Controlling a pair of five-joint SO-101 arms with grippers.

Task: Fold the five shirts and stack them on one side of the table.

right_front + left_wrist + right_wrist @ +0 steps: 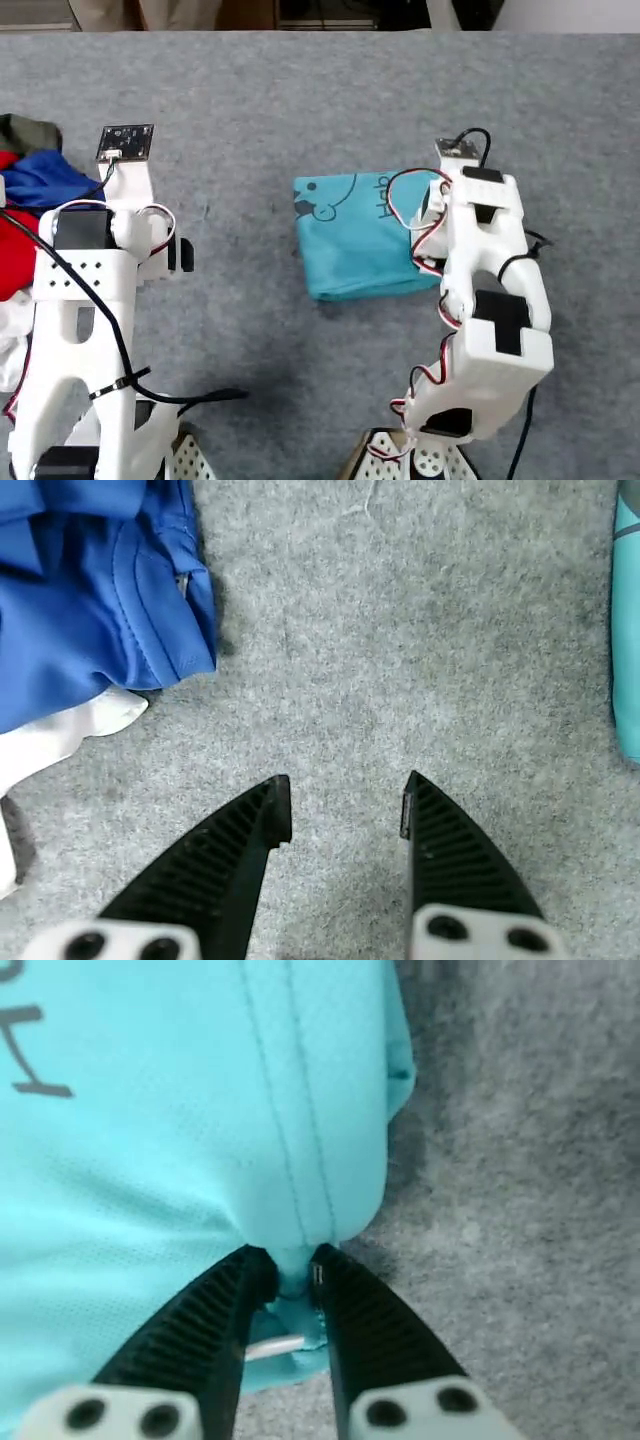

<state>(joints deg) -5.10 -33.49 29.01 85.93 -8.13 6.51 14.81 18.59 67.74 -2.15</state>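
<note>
Grey table [300, 90]. Heap of unfolded shirts [30, 190] at nine o'clock. Folded teal shirt [355, 240] near centre. Right gripper [290, 1272] clamped on its three o'clock edge. Left gripper [345, 805] spread apart over bare table, beside the heap.

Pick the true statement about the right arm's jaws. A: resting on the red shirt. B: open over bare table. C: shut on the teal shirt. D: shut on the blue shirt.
C: the right arm's jaws are closed on a fold at the edge of the teal shirt.
</note>
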